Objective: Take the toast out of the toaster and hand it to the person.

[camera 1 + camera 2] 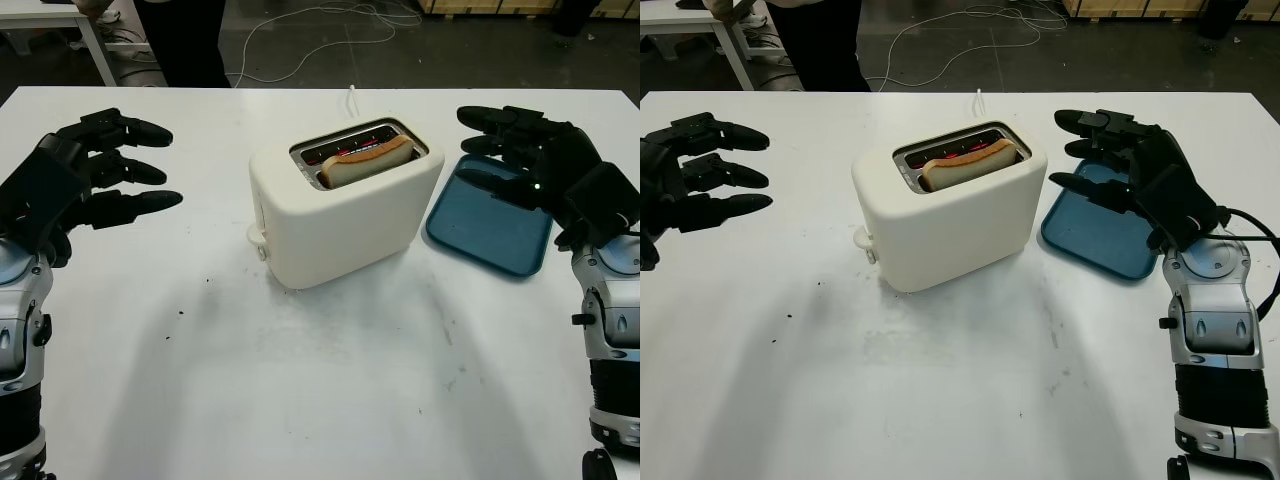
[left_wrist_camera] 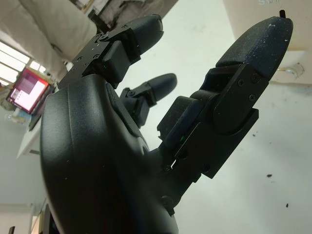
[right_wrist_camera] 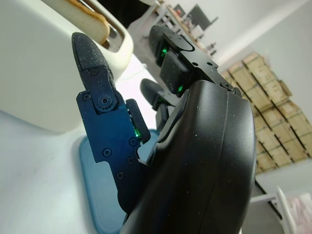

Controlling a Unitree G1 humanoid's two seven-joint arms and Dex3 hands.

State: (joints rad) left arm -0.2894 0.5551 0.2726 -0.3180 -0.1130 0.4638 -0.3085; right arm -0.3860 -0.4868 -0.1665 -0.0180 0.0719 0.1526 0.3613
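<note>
A cream toaster [image 1: 340, 215] stands in the middle of the white table, with a slice of toast [image 1: 366, 161] sticking up from its near slot. My left hand [image 1: 105, 170] hovers open to the left of the toaster, well apart from it. My right hand [image 1: 515, 150] is open on the toaster's right side, above the blue tray [image 1: 490, 225], a short gap from the toaster. A person in dark clothing [image 1: 185, 40] stands beyond the far edge of the table. In the right wrist view the toast [image 3: 92, 17] shows past my fingers [image 3: 95, 68].
The blue tray lies flat to the right of the toaster. A white cable [image 1: 310, 30] runs over the dark floor behind the table. A white table leg [image 1: 95, 45] stands at the far left. Bare tabletop [image 1: 320, 380] stretches in front of the toaster.
</note>
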